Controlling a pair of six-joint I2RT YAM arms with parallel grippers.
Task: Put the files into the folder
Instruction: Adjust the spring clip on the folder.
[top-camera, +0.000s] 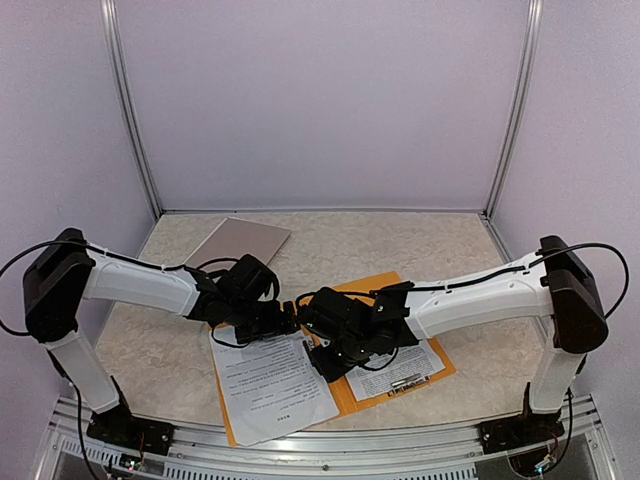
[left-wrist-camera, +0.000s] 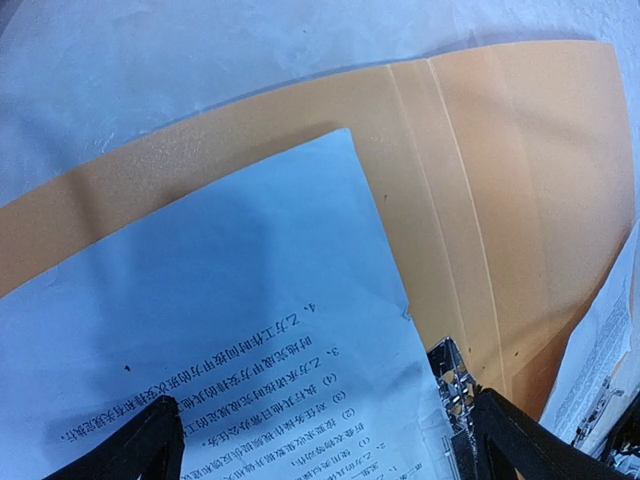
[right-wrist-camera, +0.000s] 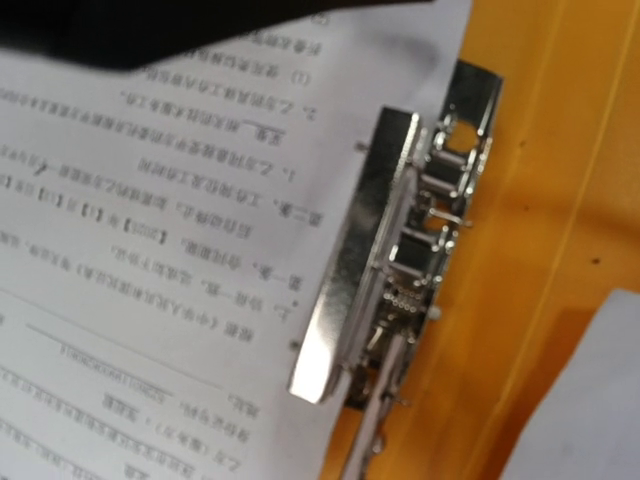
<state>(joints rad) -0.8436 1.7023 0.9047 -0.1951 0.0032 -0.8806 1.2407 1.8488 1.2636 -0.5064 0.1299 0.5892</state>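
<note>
- Left gripper (left-wrist-camera: 325, 410): jaws wide apart, holding nothing, hanging low over a sheet (left-wrist-camera: 230, 280) of printed text.
- Right gripper (top-camera: 322, 345): just beside the left one, over the middle of the folder (left-wrist-camera: 500, 180). Its fingers don't show plainly in any view, so I cannot tell whether it is shut or gripping.
- Clip (right-wrist-camera: 400, 250): the right wrist camera looks straight down on this metal spring clip, fixed to the folder. The sheet's edge reaches it and seems to run under its bar (whether it is pinned there I can't say).
- Second sheet (top-camera: 395, 372): lies on the folder's right half, close beside the first.
- Folder: orange, open flat on the table (top-camera: 400, 240) near the arm bases. The first sheet overhangs its near edge.
- Board (top-camera: 240, 242): a tan flat panel lies farther back, untouched.
- Progress, as I judge it: both sheets are on the open folder. Squaring them, clamping and closing are left.
</note>
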